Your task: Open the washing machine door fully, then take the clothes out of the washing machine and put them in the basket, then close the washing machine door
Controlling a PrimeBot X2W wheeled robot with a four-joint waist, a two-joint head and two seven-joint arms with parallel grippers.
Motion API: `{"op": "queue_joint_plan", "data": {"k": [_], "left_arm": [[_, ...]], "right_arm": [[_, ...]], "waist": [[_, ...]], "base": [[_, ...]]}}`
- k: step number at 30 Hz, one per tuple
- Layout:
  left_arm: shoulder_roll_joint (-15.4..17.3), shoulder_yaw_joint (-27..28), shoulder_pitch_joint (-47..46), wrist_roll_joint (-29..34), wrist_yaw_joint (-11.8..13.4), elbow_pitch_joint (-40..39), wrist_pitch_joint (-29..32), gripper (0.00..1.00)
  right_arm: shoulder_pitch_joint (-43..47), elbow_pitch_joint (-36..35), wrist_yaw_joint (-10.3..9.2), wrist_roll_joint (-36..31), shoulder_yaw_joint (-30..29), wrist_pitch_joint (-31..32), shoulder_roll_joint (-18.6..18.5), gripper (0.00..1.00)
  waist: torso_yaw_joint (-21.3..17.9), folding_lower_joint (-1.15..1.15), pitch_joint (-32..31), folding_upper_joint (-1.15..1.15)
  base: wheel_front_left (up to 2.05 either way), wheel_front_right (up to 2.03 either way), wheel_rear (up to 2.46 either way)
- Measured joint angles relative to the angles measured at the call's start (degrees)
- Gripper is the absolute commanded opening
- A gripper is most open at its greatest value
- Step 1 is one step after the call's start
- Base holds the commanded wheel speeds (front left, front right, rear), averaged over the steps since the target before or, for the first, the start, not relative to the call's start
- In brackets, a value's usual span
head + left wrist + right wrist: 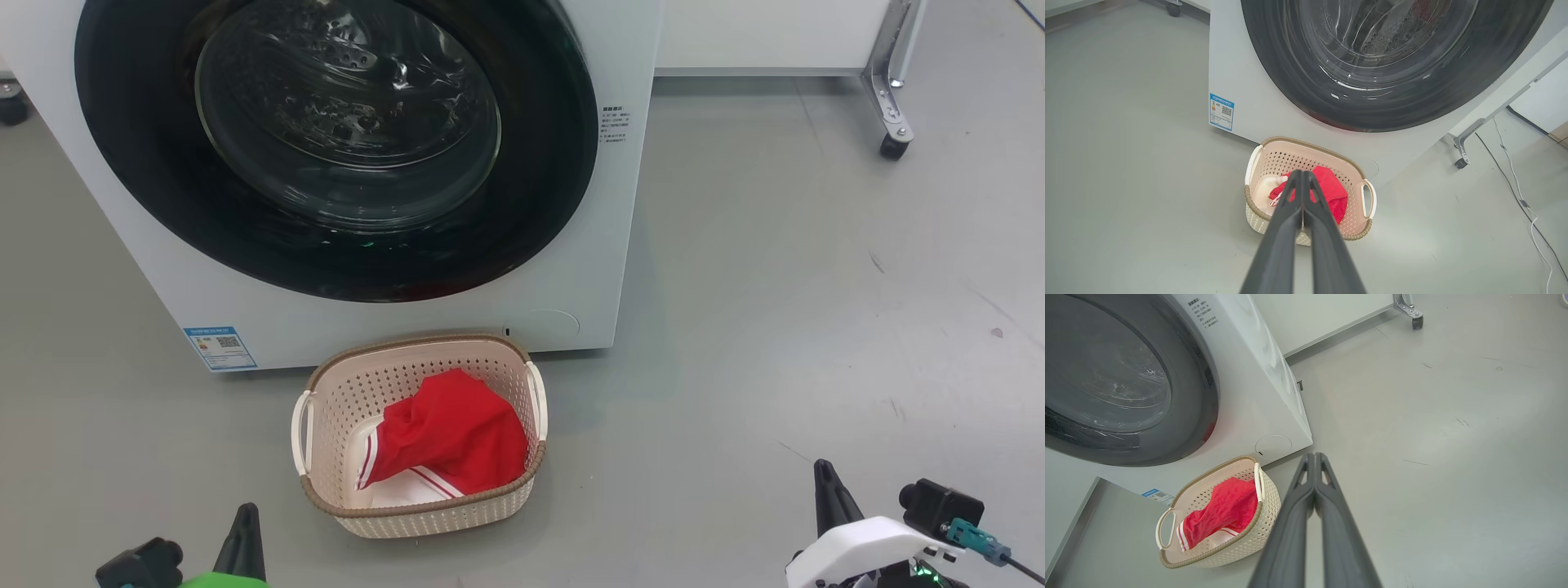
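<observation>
Pressed-together jaws point at the basket (pixel 1314 145), which holds the clothes (pixel 1333 190).

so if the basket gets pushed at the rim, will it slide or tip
The basket probably slides rather than tips: it sits low and wide on the smooth floor. Perforated plastic walls suggest it is light. The crumpled clothes inside likely add little weight.
</observation>
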Motion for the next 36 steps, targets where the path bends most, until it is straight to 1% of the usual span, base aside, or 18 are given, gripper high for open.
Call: {"op": "queue_joint_plan", "data": {"k": [18, 22, 33, 36], "left_arm": [[-0.8, 2.8, -2.0, -13.0, -2.1, 0.0, 3.0, 0.00], [-0.9, 3.7, -2.4, -15.7, -2.1, 0.1, 3.7, 0.00], [-1.0, 5.5, -3.7, -23.6, -3.7, 0.1, 5.5, 0.00], [-1.1, 5.7, -4.1, -24.7, -4.1, 0.1, 5.8, 0.00]], "right_arm": [[-1.4, -1.5, 0.73, 13.5, -3.8, 3.6, 0.2, 0.00], [-1.7, -1.9, 1.02, 16.5, -4.5, 4.5, 0.2, 0.00], [-2.1, -2.8, 1.46, 24.6, -6.9, 6.7, 0.4, 0.00], [-2.4, -2.9, 1.53, 26.0, -7.4, 7.0, 0.4, 0.00]], "waist": [[-0.1, 0.00, 0.0, 0.00], [-0.1, 0.00, 0.0, 0.00], [-0.2, 0.00, 0.1, 0.00], [-0.2, 0.00, 0.1, 0.00]], "base": [[0.00, 0.00, 0.00], [0.00, 0.00, 0.00], [0.00, 0.00, 0.00], [0.00, 0.00, 0.00]]}}
